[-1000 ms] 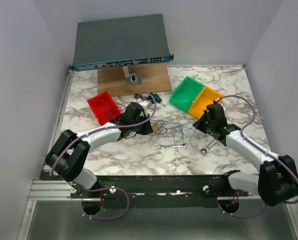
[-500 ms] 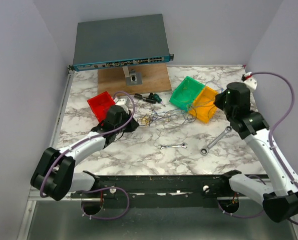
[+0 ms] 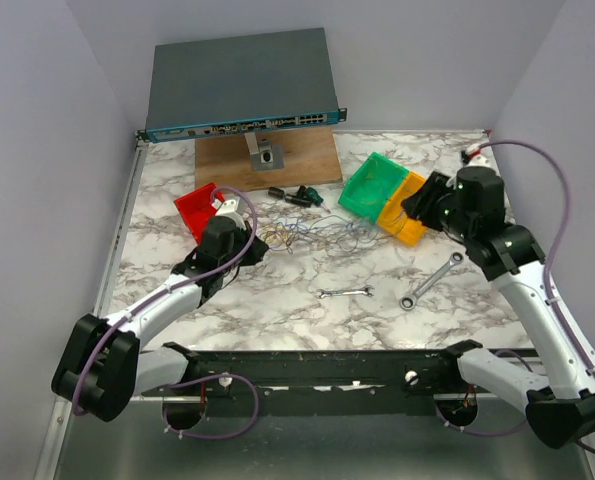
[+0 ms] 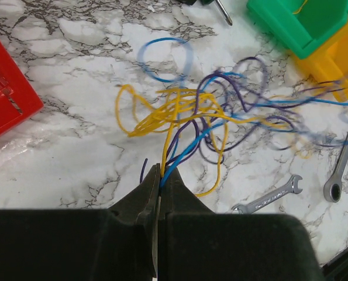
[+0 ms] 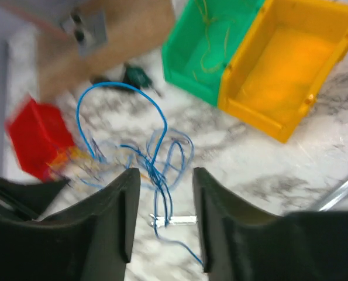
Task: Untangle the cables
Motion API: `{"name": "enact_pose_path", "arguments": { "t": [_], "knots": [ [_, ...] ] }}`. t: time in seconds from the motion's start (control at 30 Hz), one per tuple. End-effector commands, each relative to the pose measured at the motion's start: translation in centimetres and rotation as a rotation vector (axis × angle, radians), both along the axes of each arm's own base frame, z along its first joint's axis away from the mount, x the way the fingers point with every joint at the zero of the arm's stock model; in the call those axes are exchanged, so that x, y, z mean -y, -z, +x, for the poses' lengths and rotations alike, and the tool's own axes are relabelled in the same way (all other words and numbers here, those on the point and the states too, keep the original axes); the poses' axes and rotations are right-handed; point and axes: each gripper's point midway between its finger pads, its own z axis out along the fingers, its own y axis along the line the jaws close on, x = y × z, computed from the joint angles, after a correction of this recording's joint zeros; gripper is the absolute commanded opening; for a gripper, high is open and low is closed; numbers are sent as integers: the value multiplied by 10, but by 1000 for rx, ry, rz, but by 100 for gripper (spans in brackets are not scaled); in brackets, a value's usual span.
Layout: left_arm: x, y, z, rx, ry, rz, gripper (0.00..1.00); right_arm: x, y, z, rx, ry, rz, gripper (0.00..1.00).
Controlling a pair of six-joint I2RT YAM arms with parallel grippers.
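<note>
Marble table (image 3: 277,300) carries the cables (image 4: 175,109) between red bin (image 3: 195,208) and green bin (image 3: 367,185), tangled; left gripper (image 4: 161,174) pinches their near strands; right gripper (image 5: 162,175) gapes empty over them; untangling looks barely begun.

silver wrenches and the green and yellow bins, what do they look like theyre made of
Small silver open-end wrench and longer silver ratchet wrench: probably steel, satin bright finish, pale glints along the shafts. Green open-front bin and yellow open-front bin: likely moulded plastic, uniform saturated colour, smooth walls with a soft sheen.
</note>
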Motion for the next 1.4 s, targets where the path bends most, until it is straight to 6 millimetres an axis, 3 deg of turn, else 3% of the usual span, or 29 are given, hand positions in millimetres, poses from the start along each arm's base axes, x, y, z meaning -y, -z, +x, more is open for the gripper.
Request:
{"name": "enact_pose_path", "arguments": {
  "t": [0.0,0.03,0.07,0.27,0.47,0.77,1.13,1.23,1.3,1.33,1.37],
  "knots": [
    [-7,-8,5,47,-31,4,0,-20,65,-33,-184,-144,30,69],
    [-6,-9,5,52,-28,0,0,-15,74,-35,-193,-124,20,78],
    [-5,-9,4,53,-23,-3,0,-10,81,-36,-195,-99,4,81],
    [0,-6,5,32,4,-2,0,-7,142,-40,-310,-118,-58,76],
    [2,-1,6,6,15,10,0,-46,176,-45,-312,-296,2,78],
    [2,-1,6,9,13,12,0,-98,220,-37,-365,-379,-34,73],
    [1,-3,7,19,10,14,0,-114,269,-13,-424,-351,-262,60],
    [0,-3,7,17,5,17,0,-118,277,-13,-438,-358,-271,49],
    [-2,-3,8,18,-4,20,0,-115,276,-12,-437,-340,-279,26],
    [-4,-3,8,19,-16,27,0,-109,272,-11,-435,-309,-292,8],
    [-7,-3,8,22,-29,32,0,-100,268,-10,-433,-263,-313,1]
  ]
}}
